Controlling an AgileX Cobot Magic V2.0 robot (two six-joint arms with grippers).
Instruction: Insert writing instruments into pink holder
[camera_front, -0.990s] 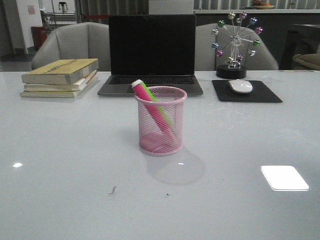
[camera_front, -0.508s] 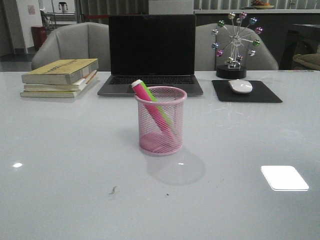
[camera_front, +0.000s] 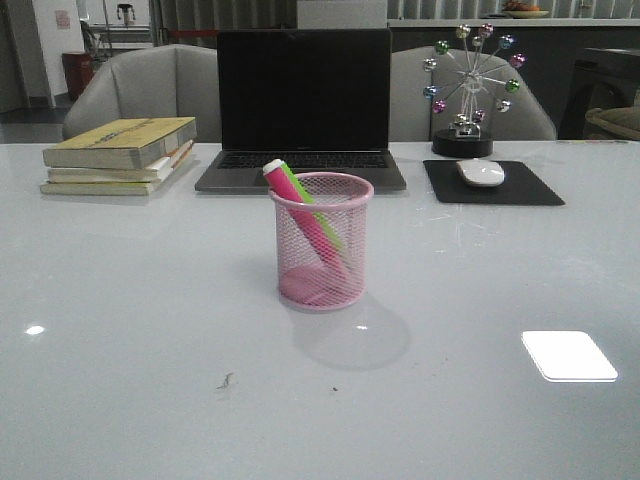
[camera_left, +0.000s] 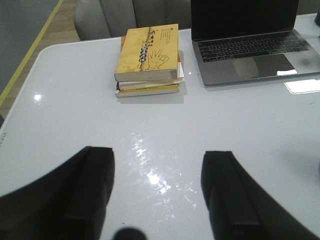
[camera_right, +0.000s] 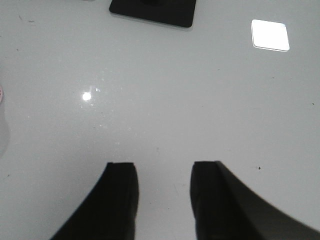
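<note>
pink holder (camera_front: 322, 243): round wire-mesh cup, solid rim and base, upright on the white table (camera_front: 130, 330), just in front of the laptop (camera_front: 303, 105). inside it, both markers lean toward the left rim: pink marker (camera_front: 305, 222) with whitish end poking above the rim, green marker (camera_front: 312, 208) right behind it, touching. left gripper (camera_left: 157, 195): jaws apart, nothing between them, over bare table near the stack of books (camera_left: 148, 61). right gripper (camera_right: 162, 195): jaws apart, empty, over bare table.
</note>
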